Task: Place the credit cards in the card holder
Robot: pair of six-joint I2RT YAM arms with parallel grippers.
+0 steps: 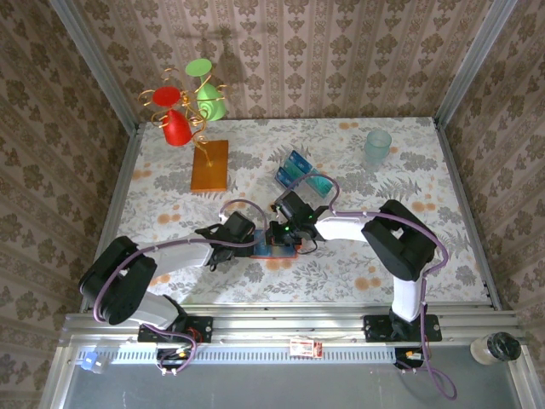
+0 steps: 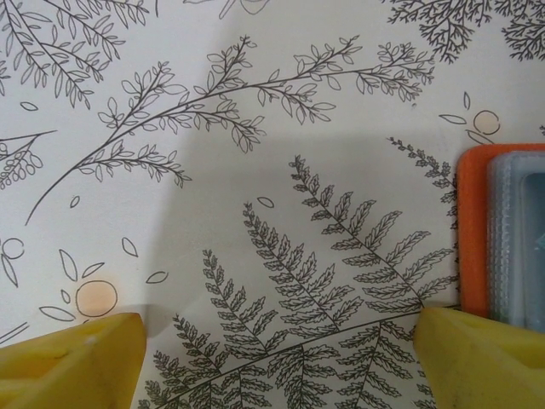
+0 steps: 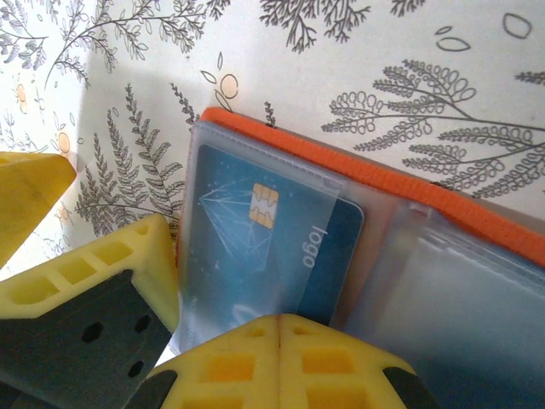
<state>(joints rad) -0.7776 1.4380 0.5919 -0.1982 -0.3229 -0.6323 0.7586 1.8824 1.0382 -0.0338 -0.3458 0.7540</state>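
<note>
The orange card holder (image 3: pixel 400 182) lies open on the table, its clear sleeves facing up. A blue credit card (image 3: pixel 247 243) with a gold chip sits mostly inside the left sleeve, its right end sticking out. My right gripper (image 3: pixel 281 319) is shut, with its joined tips against the card's near edge and nothing between them. My left gripper (image 2: pixel 277 362) is open over bare tablecloth, its right finger at the card holder's (image 2: pixel 471 239) left edge. From above, both grippers (image 1: pixel 249 241) (image 1: pixel 285 228) meet at the card holder (image 1: pixel 274 250). More blue and teal credit cards (image 1: pixel 295 167) lie behind.
An orange-brown board (image 1: pixel 210 165) carrying a wire tree (image 1: pixel 186 102) with red and green cups stands at the back left. A pale glass (image 1: pixel 378 146) is at the back right. A bottle (image 1: pixel 496 348) sits off the table's near right corner.
</note>
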